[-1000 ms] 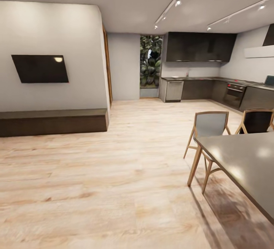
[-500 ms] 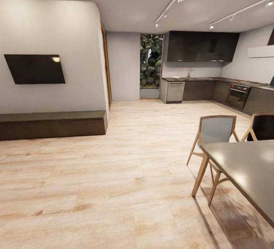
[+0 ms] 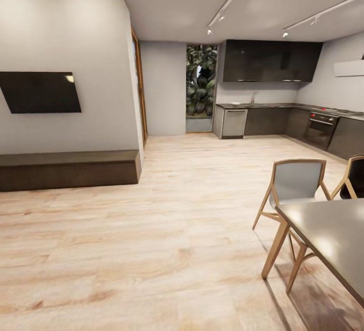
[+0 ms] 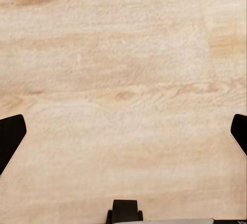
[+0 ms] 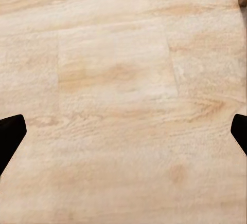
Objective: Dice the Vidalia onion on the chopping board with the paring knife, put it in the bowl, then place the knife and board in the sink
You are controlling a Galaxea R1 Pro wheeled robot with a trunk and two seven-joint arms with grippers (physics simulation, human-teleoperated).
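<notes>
The kitchen (image 3: 273,93) lies at the far end of the room, with black upper cabinets over a grey countertop (image 3: 268,105). From this distance I cannot make out the sink, Vidalia onion, chopping board, paring knife or bowl. My left gripper (image 4: 123,136) is open over light wood floor (image 4: 123,70), its dark fingertips (image 4: 10,136) at the frame's edges with nothing between them. My right gripper (image 5: 123,134) is open too, over the same kind of floor, and empty.
A grey dining table (image 3: 333,230) with two wooden chairs (image 3: 296,184) stands close at the right. A low dark bench (image 3: 71,168) and a wall screen (image 3: 40,92) are on the left. Open wood floor (image 3: 192,179) runs between them to the kitchen.
The whole head view has shifted: the camera has moved forward, so the table and chairs sit lower and further right, and the wall screen further left. Both grippers stay open.
</notes>
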